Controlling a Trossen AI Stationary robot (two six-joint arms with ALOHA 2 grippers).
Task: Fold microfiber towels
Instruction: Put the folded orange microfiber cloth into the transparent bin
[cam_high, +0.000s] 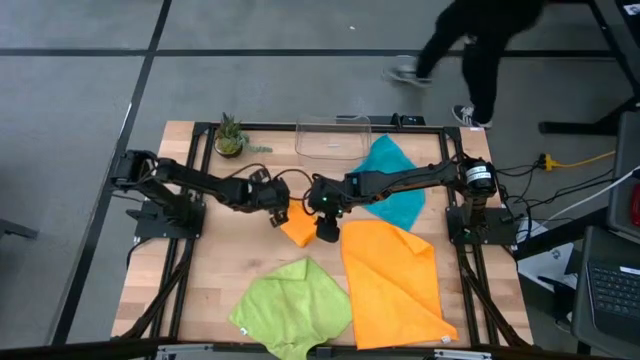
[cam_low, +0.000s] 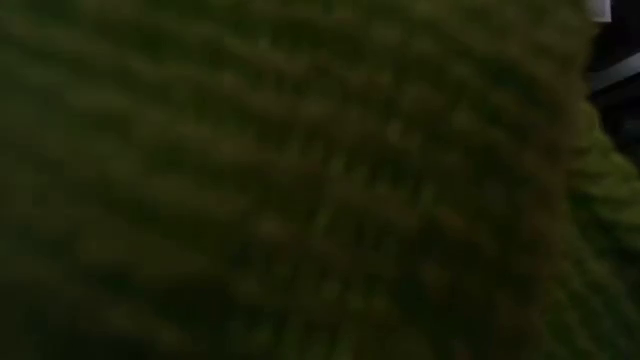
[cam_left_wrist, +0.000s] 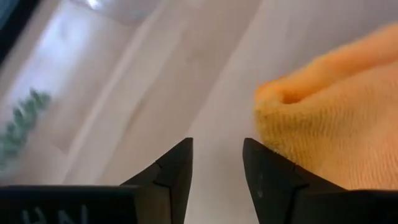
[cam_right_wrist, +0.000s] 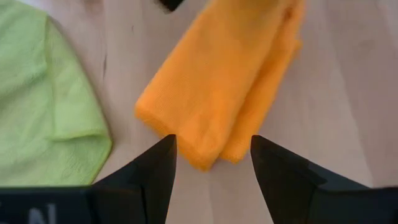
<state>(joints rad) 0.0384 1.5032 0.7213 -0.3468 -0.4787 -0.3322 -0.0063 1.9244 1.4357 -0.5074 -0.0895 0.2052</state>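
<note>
**Hovering with both claws over the small folded orange cloth**

Hanging over the middle of the wooden table (cam_high: 200, 270), my two claws meet at the small folded orange microfiber towel (cam_high: 298, 228). It is a narrow, doubled-up strip, and its long axis runs slantwise across the boards, one end towards my left arm and the other towards my right.

My right gripper (cam_right_wrist: 213, 152) is the farther of the two. In its wrist view the strip's blunt end (cam_right_wrist: 205, 155) lies straight ahead between my dark fingers, with the rest of the strip running directly away from me. The fingers stand spread apart, but narrower than that end, and they pinch nothing; whether a tip brushes the fabric I cannot tell.

My left gripper (cam_left_wrist: 217, 155) sits just beside the other end. From its wrist the orange pile (cam_left_wrist: 329, 124) lies off to one side of the gap between the fingers, not inside it, and bare wood shows between them. Those fingers are spread too, and hold nothing.

So the next pinch looks to be the left claw's, since it is already closer to the cloth.

The other cloths lie apart: a large orange microfiber square (cam_high: 390, 275) spread flat beside the strip, a crumpled lime green microfiber cloth (cam_high: 295, 305) near the front edge, and a teal microfiber cloth (cam_high: 395, 185) under my right arm, next to the clear plastic bin (cam_high: 333, 135).
</note>
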